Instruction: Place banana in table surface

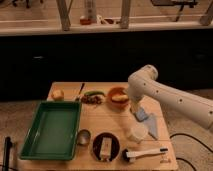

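Note:
The orange bowl [118,95] stands at the back middle of the wooden table surface [102,117]. A pale-yellow curved shape inside it looks like the banana [119,99]. My gripper [132,109] hangs down from the white arm's bend, just right of the bowl and low over the table, above the far end of a blue cloth [148,119]. It shows nothing held that I can make out.
A green tray [50,130] fills the left front. A round yellow-orange fruit [58,94] and a long green vegetable [94,93] lie at the back left. A white cup [136,132], a small metal cup [83,136], a dark plate [105,146] and a white-handled brush [146,153] sit at the front.

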